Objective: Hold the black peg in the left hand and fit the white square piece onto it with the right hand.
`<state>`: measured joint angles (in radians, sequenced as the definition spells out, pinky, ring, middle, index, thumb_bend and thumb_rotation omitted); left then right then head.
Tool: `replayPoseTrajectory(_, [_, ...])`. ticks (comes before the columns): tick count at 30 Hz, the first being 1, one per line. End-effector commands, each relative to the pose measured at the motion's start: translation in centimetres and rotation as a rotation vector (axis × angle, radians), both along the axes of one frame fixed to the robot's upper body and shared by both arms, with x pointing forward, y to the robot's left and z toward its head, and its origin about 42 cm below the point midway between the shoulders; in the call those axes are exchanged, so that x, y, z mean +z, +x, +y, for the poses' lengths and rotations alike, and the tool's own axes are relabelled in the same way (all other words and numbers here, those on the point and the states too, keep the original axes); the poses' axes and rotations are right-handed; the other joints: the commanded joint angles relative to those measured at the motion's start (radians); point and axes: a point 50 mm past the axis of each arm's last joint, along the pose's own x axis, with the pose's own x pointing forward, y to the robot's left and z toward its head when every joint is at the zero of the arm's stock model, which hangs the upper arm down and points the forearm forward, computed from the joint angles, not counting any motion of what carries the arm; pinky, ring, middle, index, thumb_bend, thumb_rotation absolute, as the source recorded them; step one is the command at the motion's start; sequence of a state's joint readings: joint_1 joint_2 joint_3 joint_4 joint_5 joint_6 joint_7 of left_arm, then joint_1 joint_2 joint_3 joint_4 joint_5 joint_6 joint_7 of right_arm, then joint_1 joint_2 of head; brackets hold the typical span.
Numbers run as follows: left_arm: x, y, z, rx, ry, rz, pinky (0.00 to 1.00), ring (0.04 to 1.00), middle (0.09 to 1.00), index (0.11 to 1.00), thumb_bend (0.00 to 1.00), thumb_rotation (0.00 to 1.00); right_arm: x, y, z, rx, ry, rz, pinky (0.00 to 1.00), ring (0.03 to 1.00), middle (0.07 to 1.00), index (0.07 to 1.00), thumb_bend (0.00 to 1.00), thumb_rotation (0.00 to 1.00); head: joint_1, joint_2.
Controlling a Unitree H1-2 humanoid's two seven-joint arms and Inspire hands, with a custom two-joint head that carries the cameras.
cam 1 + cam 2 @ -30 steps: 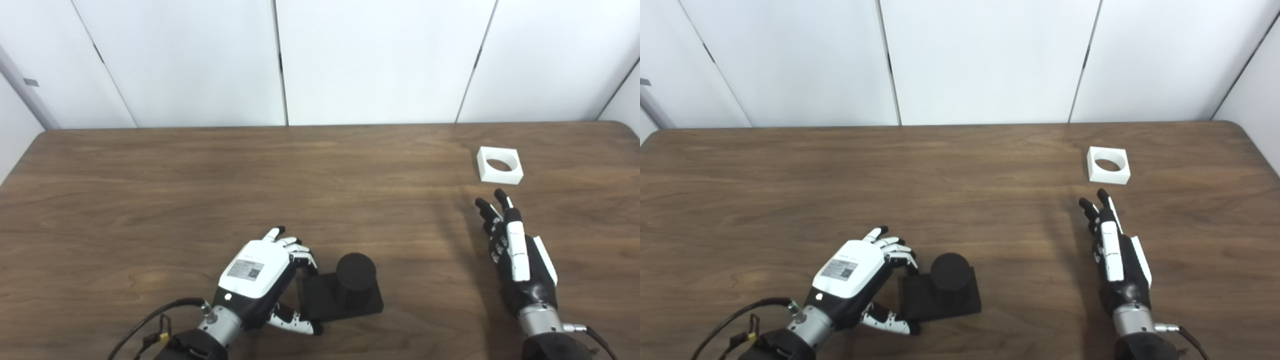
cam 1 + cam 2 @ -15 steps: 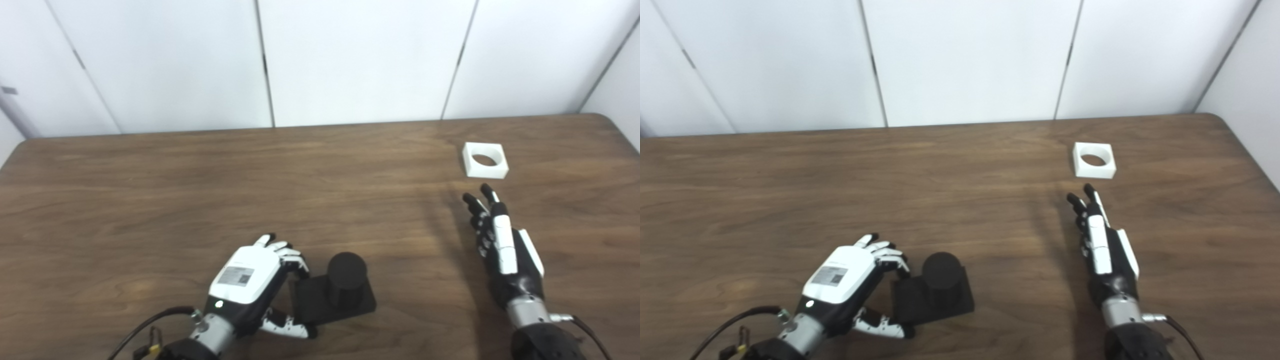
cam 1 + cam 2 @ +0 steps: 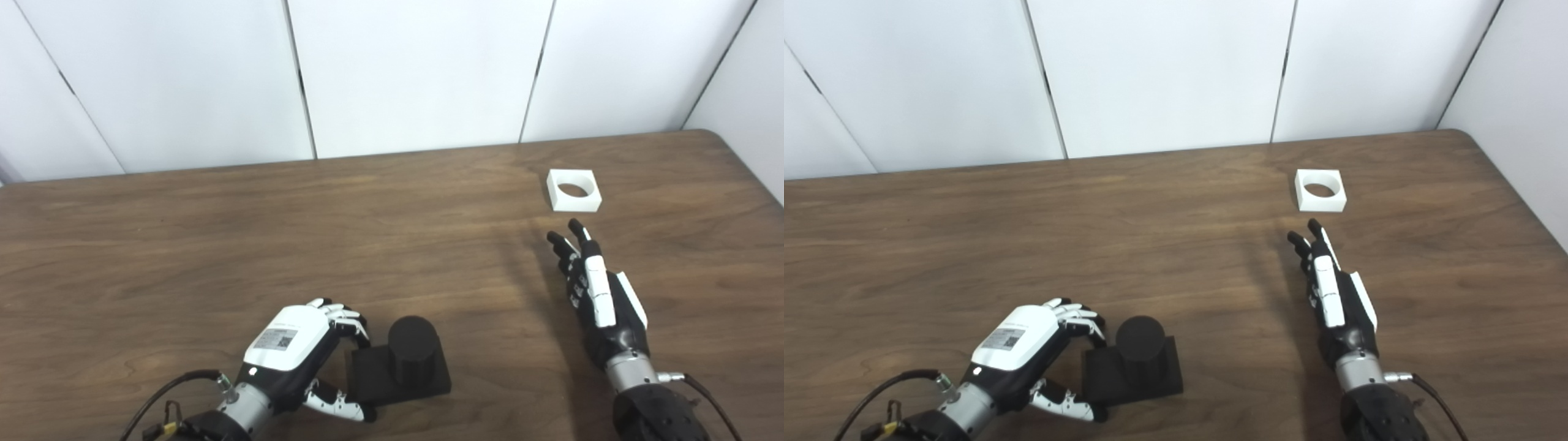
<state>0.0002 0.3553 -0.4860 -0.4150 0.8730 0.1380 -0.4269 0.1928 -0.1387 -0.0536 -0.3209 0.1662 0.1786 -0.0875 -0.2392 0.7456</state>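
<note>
Little has been changed since a second ago beyond a turn of the cameras to the right; both hands are kept where they were relative to the pieces. On the wooden table [image 3: 184,233], the black peg [image 3: 411,346] stands upright on its square base near the front edge. The left hand [image 3: 294,349] is curled around the base's left side, fingers and thumb at its edges. The right hand [image 3: 597,300] is held open and empty, fingers extended toward the white square piece [image 3: 574,190], which lies apart from them.
</note>
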Motion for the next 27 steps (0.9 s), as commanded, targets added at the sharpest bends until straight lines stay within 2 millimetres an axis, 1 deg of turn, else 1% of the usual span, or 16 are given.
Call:
replayPoseTrajectory(1, [-1.7,-0.4,0.4,-0.029,0.066,0.082,0.94,0.869,0.795,0.489,0.51,0.05,0.6,0.1,1.4,0.001,0.043,-0.043,1.00,0.966,0.915,1.000,0.55,1.00,0.001,0.000])
replayPoseTrajectory(4, [-1.7,-0.3,0.5,-0.026,0.068,0.075,0.94,0.867,0.793,0.489,0.51,0.05,1.4,0.3,1.0,0.000,0.010,-0.068,1.00,0.985,0.919,1.000,0.56,1.00,-0.020,-0.009])
replayPoseTrajectory(5, [-1.7,-0.4,0.5,-0.025,0.070,0.069,0.94,0.867,0.792,0.489,0.51,0.05,2.1,0.5,0.6,0.005,-0.008,-0.079,1.00,0.986,0.919,1.000,0.56,1.00,-0.025,-0.010])
replayPoseTrajectory(6, [-1.7,-0.4,0.6,-0.023,0.071,0.065,0.94,0.864,0.790,0.488,0.51,0.05,2.8,0.8,0.1,0.009,-0.032,-0.085,1.00,0.983,0.917,1.000,0.55,0.99,-0.029,-0.014])
replayPoseTrajectory(7, [-1.7,-0.4,0.6,-0.023,0.072,0.063,0.94,0.864,0.789,0.488,0.51,0.05,3.2,1.0,-0.2,0.011,-0.047,-0.088,1.00,0.979,0.912,1.000,0.55,0.95,-0.029,-0.014])
replayPoseTrajectory(9, [-1.7,-0.5,0.6,-0.022,0.074,0.060,0.93,0.863,0.789,0.488,0.51,0.05,4.4,1.6,-1.1,0.015,-0.119,-0.083,1.00,0.971,0.907,1.000,0.55,0.91,-0.036,-0.016])
replayPoseTrajectory(10, [-1.7,-0.5,0.6,-0.022,0.076,0.059,0.94,0.866,0.791,0.489,0.51,0.05,4.9,1.9,-1.5,0.017,-0.147,-0.080,1.00,0.972,0.916,0.985,0.56,0.80,-0.036,-0.016])
replayPoseTrajectory(11, [-1.7,-0.5,0.7,-0.023,0.076,0.058,0.94,0.866,0.792,0.489,0.51,0.05,5.6,2.4,-2.1,0.018,-0.202,-0.078,1.00,0.973,0.918,0.979,0.56,0.76,-0.043,-0.020])
replayPoseTrajectory(13, [-1.8,-0.6,0.8,-0.024,0.076,0.060,0.95,0.872,0.796,0.489,0.51,0.05,7.0,4.0,-3.4,0.025,-0.377,-0.077,0.99,0.958,0.924,0.947,0.60,0.58,-0.052,-0.025])
replayPoseTrajectory(14, [-1.8,-0.6,0.8,-0.024,0.077,0.060,0.96,0.875,0.798,0.489,0.51,0.05,7.8,4.9,-4.1,0.025,-0.450,-0.081,0.97,0.948,0.925,0.937,0.63,0.53,-0.058,-0.027])
replayPoseTrajectory(16, [-1.8,-0.7,0.8,-0.026,0.077,0.053,0.96,0.874,0.798,0.489,0.51,0.05,9.1,6.5,-5.0,0.019,-0.530,-0.086,0.95,0.944,0.934,0.926,0.71,0.42,-0.077,-0.033])
replayPoseTrajectory(20, [-1.8,-0.8,1.0,-0.028,0.075,0.041,0.94,0.863,0.789,0.489,0.51,0.05,11.1,9.3,-6.3,0.010,-0.642,-0.094,0.94,0.944,0.936,0.926,0.79,0.37,-0.105,-0.046])
replayPoseTrajectory(23, [-1.9,-0.9,1.0,-0.024,0.072,0.030,0.94,0.859,0.784,0.488,0.52,0.05,12.6,11.2,-7.1,0.014,-0.726,-0.086,0.96,0.951,0.937,0.928,0.83,0.35,-0.111,-0.056])
replayPoseTrajectory(24, [-1.9,-0.9,1.0,-0.022,0.072,0.023,0.93,0.856,0.782,0.488,0.52,0.05,13.2,11.9,-7.3,0.017,-0.768,-0.085,0.95,0.947,0.938,0.931,0.84,0.33,-0.115,-0.059])
replayPoseTrajectory(26, [-2.1,-1.0,1.1,-0.019,0.075,0.016,0.92,0.851,0.779,0.488,0.52,0.05,14.1,13.1,-7.7,0.019,-0.836,-0.077,0.91,0.928,0.931,0.932,0.85,0.32,-0.126,-0.067])
replayPoseTrajectory(27, [-2.1,-1.0,1.1,-0.018,0.076,0.016,0.93,0.852,0.780,0.488,0.52,0.05,14.6,13.9,-7.8,0.018,-0.872,-0.071,0.86,0.901,0.919,0.927,0.87,0.30,-0.130,-0.070])
